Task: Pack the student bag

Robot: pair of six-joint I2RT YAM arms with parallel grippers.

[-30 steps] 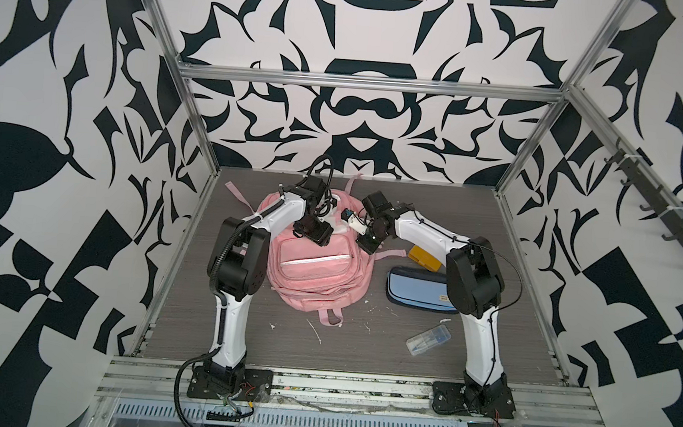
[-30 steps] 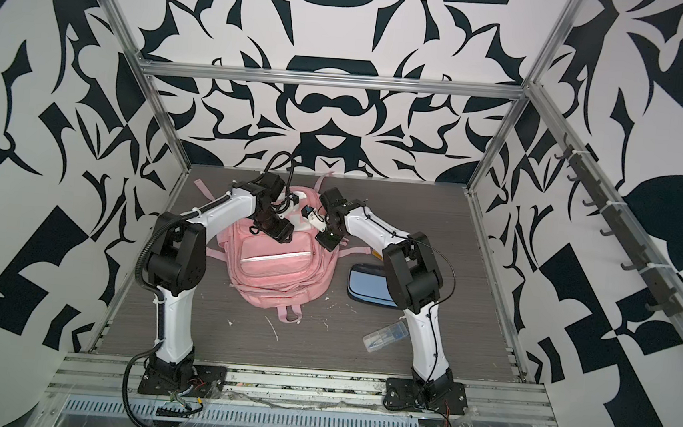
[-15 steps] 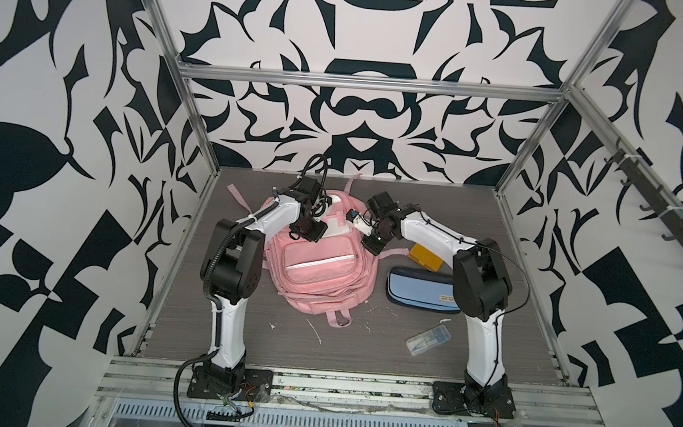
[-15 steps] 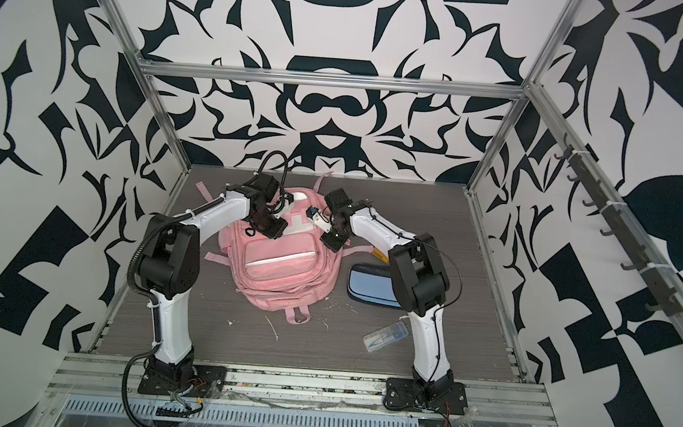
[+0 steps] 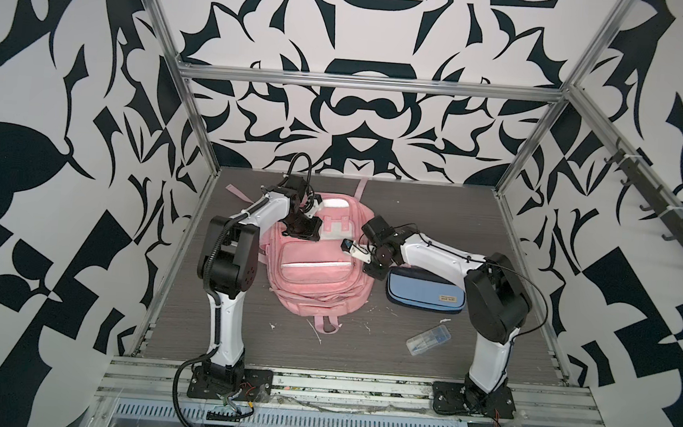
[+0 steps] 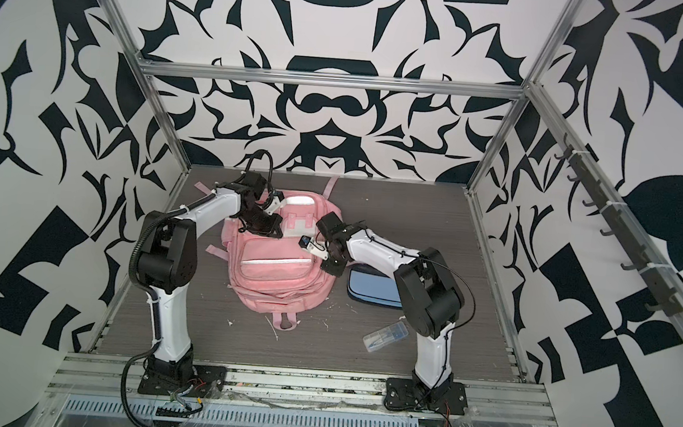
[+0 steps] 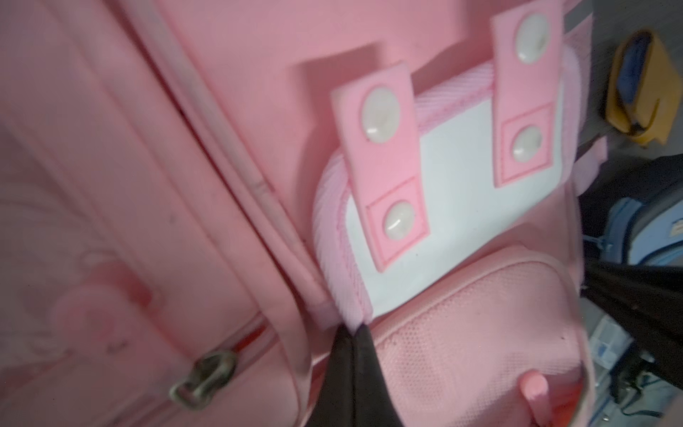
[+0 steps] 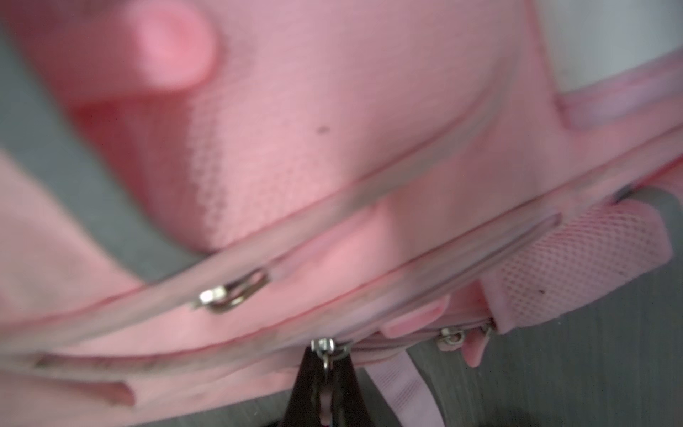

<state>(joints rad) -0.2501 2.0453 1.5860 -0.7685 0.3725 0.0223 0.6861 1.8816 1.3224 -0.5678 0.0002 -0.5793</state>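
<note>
The pink student bag [image 5: 318, 271] [image 6: 281, 272] lies flat on the table, its white front flap [image 7: 443, 207] toward the back. My left gripper [image 5: 306, 237] [image 6: 265, 229] [image 7: 354, 327] is shut on the pink ribbed edge of that flap. At the bag's right side, my right gripper [image 5: 372, 272] [image 6: 331, 268] [image 8: 327, 356] is shut on a metal zip pull [image 8: 324, 347] of the bag. Another zip slider [image 7: 203, 377] sits on a seam beside the left fingers.
A light-blue and navy pencil case [image 5: 425, 296] [image 6: 371, 290] lies right of the bag, partly under the right arm. A clear plastic box [image 5: 427, 340] lies nearer the front. A yellow item [image 7: 639, 85] sits just behind the pencil case. Metal frame posts edge the table.
My left gripper has closed on the flap's edge after standing open a second ago. Both wrists shifted slightly over the bag; the right gripper stays shut.
</note>
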